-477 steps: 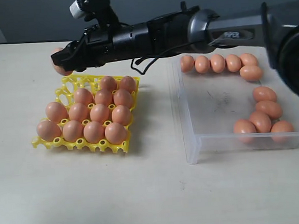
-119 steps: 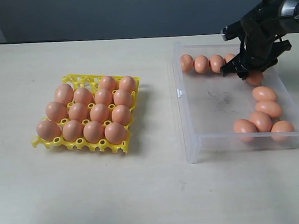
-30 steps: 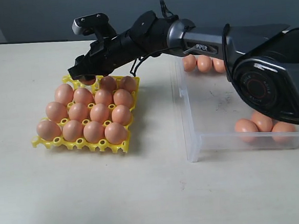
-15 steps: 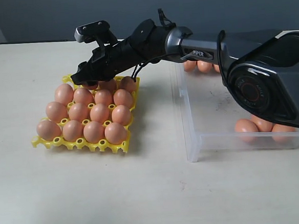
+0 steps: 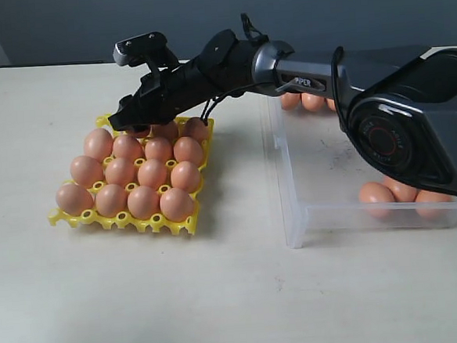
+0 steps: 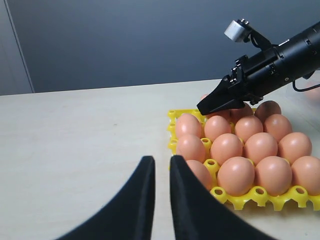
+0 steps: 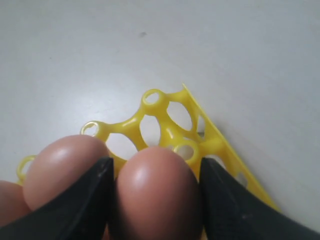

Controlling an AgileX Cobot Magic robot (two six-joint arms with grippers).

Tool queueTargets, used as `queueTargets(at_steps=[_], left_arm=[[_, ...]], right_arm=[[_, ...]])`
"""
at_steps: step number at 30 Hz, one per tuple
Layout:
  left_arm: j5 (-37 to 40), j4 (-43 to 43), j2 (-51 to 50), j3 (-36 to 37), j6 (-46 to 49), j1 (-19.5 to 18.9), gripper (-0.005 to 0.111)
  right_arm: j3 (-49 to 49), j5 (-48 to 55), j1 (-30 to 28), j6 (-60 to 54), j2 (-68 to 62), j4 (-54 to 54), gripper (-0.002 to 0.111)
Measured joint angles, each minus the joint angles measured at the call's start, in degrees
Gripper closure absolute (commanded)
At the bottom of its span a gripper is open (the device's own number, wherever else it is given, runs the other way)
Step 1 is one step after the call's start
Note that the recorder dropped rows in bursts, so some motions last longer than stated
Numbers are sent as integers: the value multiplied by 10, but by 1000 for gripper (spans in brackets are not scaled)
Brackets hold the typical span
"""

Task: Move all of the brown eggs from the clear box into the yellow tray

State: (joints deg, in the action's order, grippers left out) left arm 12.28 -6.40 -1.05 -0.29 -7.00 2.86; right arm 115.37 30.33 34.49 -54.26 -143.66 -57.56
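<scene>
Over the yellow tray [image 5: 183, 222] — right arm [image 5: 229, 65] stretched leftward, jaws clasping a brown egg [image 7: 155, 192].

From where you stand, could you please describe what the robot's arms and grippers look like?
The right arm is glossy black with a grey link lettered PIPER, loose black cables and a small white-capped module on top. The right gripper and left gripper both have matte black, tapering fingers.

Exterior view high, facing whole table, left wrist low beside yellow tray [image 6: 240, 195], right wrist close above it
</scene>
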Motion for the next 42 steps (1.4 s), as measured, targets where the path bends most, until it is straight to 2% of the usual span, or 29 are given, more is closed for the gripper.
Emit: queueTargets(at_steps=[4, 18, 22, 24, 27, 29, 36, 42], left_arm=[[0, 0, 0, 0, 0, 0, 94], [0, 0, 0, 0, 0, 0, 94], [0, 0, 0, 0, 0, 0, 94], [0, 0, 0, 0, 0, 0, 94], [0, 0, 0, 0, 0, 0, 94], [0, 0, 0, 0, 0, 0, 94], [0, 0, 0, 0, 0, 0, 94], [0, 0, 0, 0, 0, 0, 94]], right_arm=[[1, 0, 0, 0, 0, 1, 46], [1, 4, 0, 0, 35, 7, 47], [1, 16, 0, 3, 53, 15, 55], [1, 32, 0, 6, 62, 24, 67], [1, 56, 0, 34, 79, 76, 93], [1, 78, 0, 71, 91, 132, 103], [1, 146, 0, 270, 133, 375, 104], [1, 190, 0, 339, 165, 438, 104]])
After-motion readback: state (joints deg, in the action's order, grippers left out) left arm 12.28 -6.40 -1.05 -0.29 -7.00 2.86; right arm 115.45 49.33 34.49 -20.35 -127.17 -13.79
